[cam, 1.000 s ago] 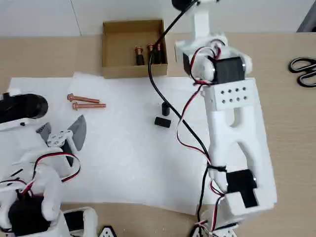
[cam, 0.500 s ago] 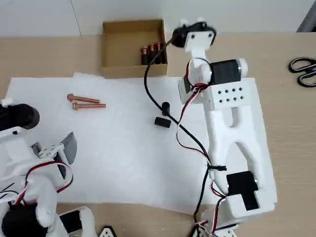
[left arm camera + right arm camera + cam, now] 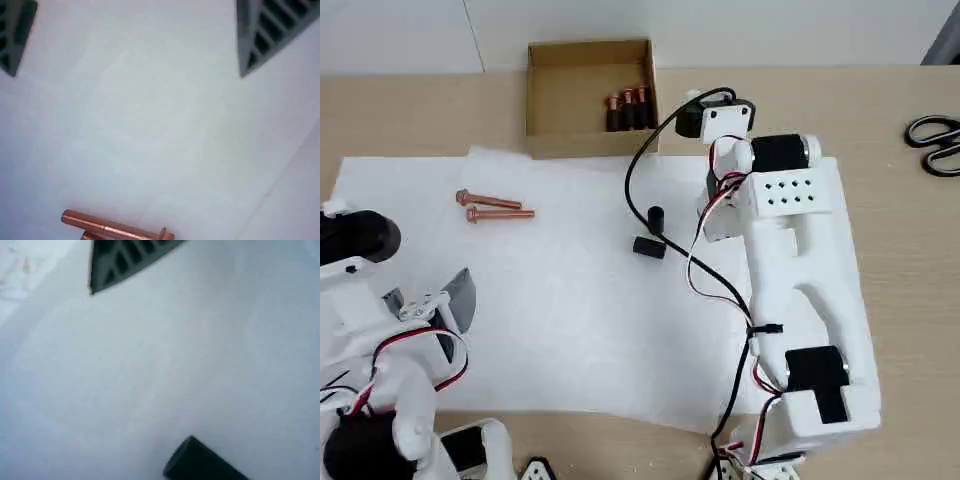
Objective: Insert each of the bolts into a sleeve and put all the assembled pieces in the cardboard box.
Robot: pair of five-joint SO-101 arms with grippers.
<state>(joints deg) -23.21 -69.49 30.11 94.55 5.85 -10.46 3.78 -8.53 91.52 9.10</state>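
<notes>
Three assembled pieces (image 3: 628,109), copper bolts in black sleeves, lie side by side in the cardboard box (image 3: 560,95) at the back. Two bare copper bolts (image 3: 496,207) rest on the white foam sheet (image 3: 570,320), and the left wrist view catches both, one only partly. Two black sleeves (image 3: 651,233) lie mid-sheet; one sleeve (image 3: 200,462) appears in the right wrist view. My left gripper (image 3: 425,298) (image 3: 130,35) hangs open over the bare sheet, nearer the front than the bolts. My right gripper (image 3: 712,200) is just right of the sleeves, open and holding nothing, one finger (image 3: 125,260) in its own view.
Scissors (image 3: 932,143) lie on the wooden table at the far right. A black cable (image 3: 640,190) from the right arm loops over the sheet past the sleeves. The sheet's middle and front offer free room.
My right arm has drawn back from over the box to beside the sleeves, leaving a third assembled piece inside. My left gripper pulled back toward the front edge, then held still.
</notes>
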